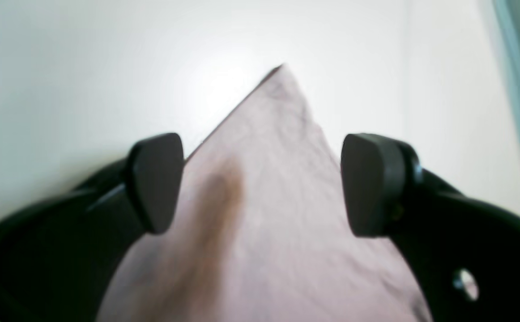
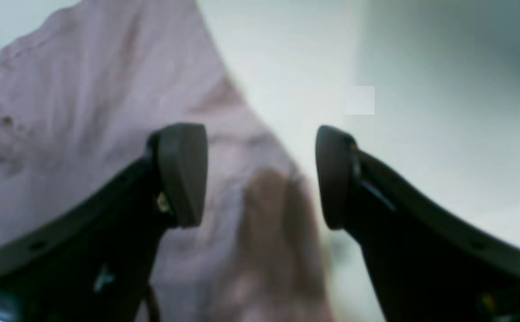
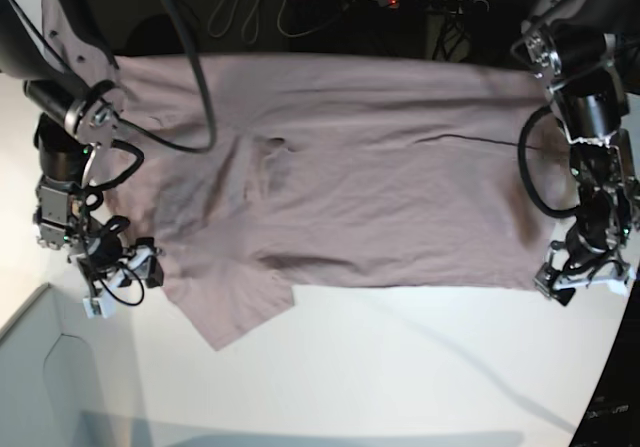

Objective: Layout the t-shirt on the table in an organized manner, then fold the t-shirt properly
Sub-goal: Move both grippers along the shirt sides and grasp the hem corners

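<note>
A: State the position of the shirt (image 3: pixel 340 167).

B: The shirt lies spread on the table (image 3: pixel 400 367), occupying the far half of it. Its long axis runs across the base view. A sleeve (image 3: pixel 235 312) projects toward the near side on that view's left. The fabric is mostly flat, with wrinkles around the middle and left part. The near half of the table is bare white surface.

A: State the condition of the left gripper (image 1: pixel 262 183).

B: Its jaws stand wide apart. Nothing is held between them. In the left wrist view, a pointed corner of the shirt (image 1: pixel 278 179) lies on the table below the gap, and neither pad (image 1: pixel 157 181) touches the cloth. In the base view this gripper (image 3: pixel 585 277) sits at the shirt's near corner on the right.

A: State the condition of the right gripper (image 2: pixel 262 176).

B: Its jaws are also spread, with nothing between them. The right wrist view is blurred. It shows the shirt (image 2: pixel 108 112) beneath the left pad (image 2: pixel 184 174) and under the gap, with its edge running toward the other pad; bare table (image 2: pixel 421 112) lies to the right. In the base view this gripper (image 3: pixel 110 267) is low at the shirt's left edge, beside the sleeve.

A: Is either gripper in contact with the shirt?

B: Contact cannot be determined from these views. No grip is visible.

A: What lies beyond the table?

B: Dark cables and a power strip (image 3: pixel 430 2) lie beyond the far edge.
</note>
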